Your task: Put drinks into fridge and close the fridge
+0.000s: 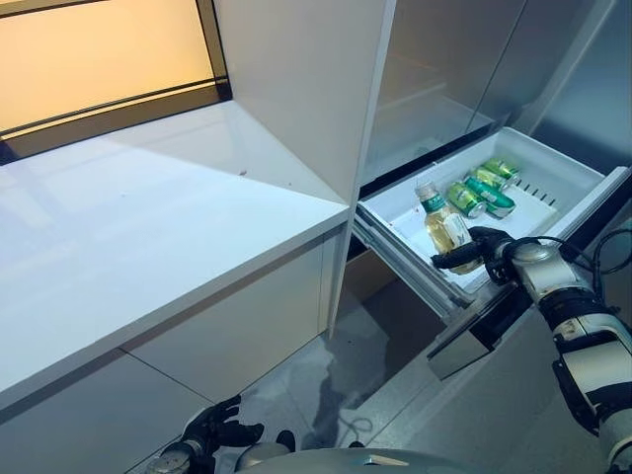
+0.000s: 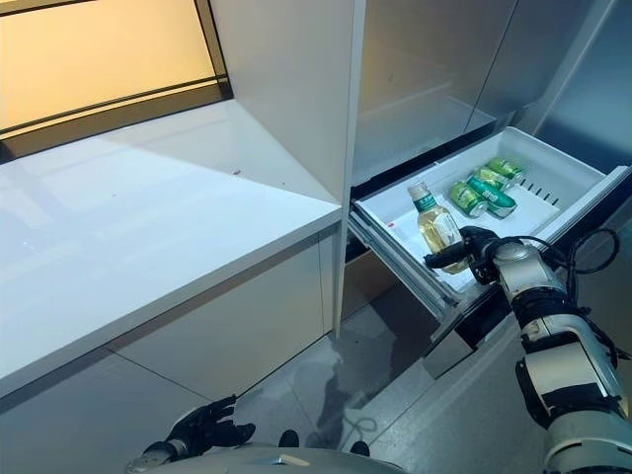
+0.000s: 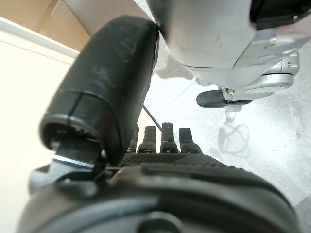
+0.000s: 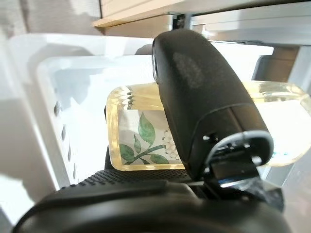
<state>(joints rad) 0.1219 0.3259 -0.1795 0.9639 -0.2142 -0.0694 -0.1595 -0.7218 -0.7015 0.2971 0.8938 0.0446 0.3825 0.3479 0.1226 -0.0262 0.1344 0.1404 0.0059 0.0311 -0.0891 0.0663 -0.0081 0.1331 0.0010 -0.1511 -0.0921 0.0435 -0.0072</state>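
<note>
The fridge's white pull-out drawer stands open at the right. Green cans lie at its far end. My right hand is shut on a clear bottle of pale yellow drink with a green neck band, holding it tilted in the near end of the drawer. In the right wrist view my thumb lies across the bottle, which has a leaf label. My left hand hangs low at the bottom left, open and empty; it also shows in the left wrist view.
A long white counter runs along the left. A tall white cabinet panel stands between it and the fridge. The drawer's steel front juts out toward me over the grey floor.
</note>
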